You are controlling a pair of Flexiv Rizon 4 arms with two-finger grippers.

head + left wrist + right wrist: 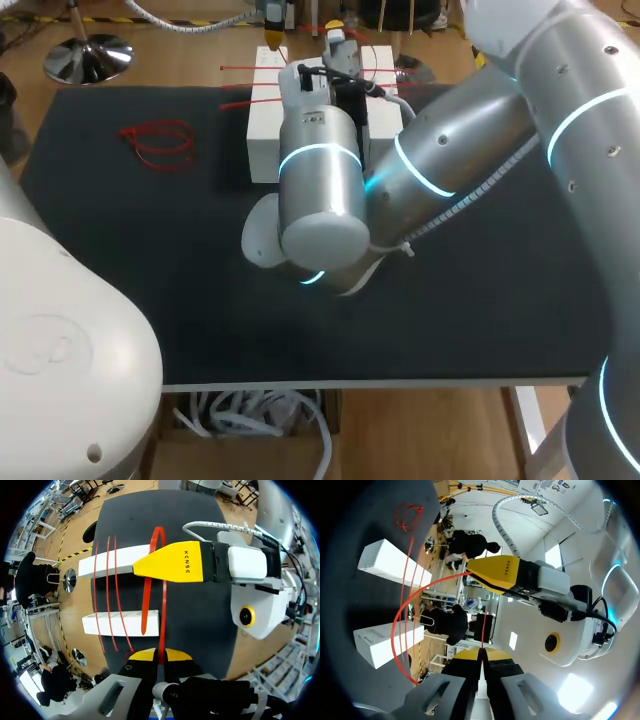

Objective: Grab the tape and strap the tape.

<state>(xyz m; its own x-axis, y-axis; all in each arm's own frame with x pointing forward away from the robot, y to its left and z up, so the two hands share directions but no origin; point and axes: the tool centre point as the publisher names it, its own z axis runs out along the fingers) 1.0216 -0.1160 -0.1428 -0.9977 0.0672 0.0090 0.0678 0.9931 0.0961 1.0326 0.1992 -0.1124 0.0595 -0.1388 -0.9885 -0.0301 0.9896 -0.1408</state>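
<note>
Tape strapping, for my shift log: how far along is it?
Done: red tapes already cross the white boxes. In hand: left gripper and right gripper both pinch another tape loop. Left: fastening its ends together; spare tapes wait.

Table, seen from above. A dark matte cover lay over its top and ran from the far side to the near side. A thin pale edge of the tabletop showed along the near side. A brown wooden floor lay beyond the far side and below the near right corner. Light fell evenly, and the cover looked uniformly dark.
</note>
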